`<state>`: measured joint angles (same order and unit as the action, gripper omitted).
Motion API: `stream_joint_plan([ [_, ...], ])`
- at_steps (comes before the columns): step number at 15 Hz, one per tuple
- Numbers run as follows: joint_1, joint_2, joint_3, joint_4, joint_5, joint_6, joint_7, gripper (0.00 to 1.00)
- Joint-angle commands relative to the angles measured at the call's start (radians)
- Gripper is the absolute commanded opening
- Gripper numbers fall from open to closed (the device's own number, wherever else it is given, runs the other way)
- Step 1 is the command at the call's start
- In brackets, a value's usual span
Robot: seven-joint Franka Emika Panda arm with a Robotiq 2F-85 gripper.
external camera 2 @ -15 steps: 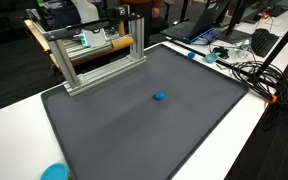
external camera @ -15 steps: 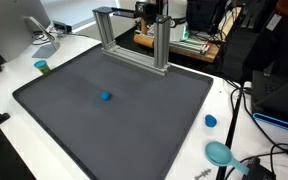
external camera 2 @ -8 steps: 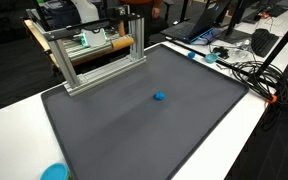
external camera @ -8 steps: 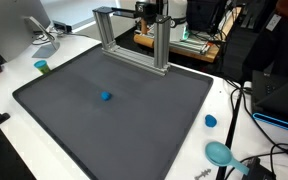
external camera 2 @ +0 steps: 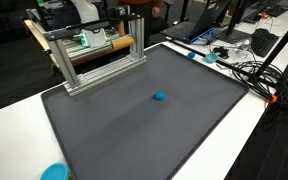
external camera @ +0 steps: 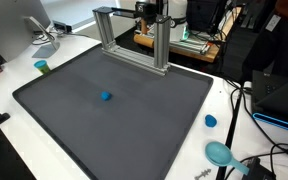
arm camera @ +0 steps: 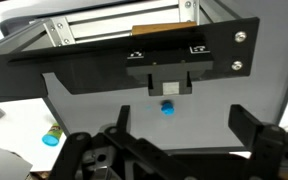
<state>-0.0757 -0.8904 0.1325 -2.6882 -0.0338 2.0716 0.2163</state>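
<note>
1. Blue piece (external camera: 105, 97) lies mid-mat (external camera: 154, 130), alone, well apart from the claw.
2. Claw (arm camera: 174, 150) is spread wide and empty, behind the frame (external camera: 134, 35).
3. Risk: the frame stands between them, so a low reach could clip it.
4. Blue piece is small, so an off-centre finger could knock it away.

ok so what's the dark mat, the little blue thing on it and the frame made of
Mat: matte dark grey with no glare, probably rubber or foam. Blue piece: too small to tell, maybe plastic. Frame: silvery metallic bars, likely aluminium.
</note>
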Motion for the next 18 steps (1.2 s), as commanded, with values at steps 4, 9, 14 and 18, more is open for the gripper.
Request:
stream_joint_plan([
  [4,-0.008,0.048,-0.015,-0.003,-0.016,-0.002,0.008,1.00],
  [9,-0.005,0.046,-0.014,-0.013,-0.016,0.009,0.009,1.00],
  [14,0.001,0.050,-0.028,-0.004,-0.003,-0.002,0.005,1.00],
  [18,0.003,0.065,-0.031,-0.022,0.007,0.055,0.020,1.00],
])
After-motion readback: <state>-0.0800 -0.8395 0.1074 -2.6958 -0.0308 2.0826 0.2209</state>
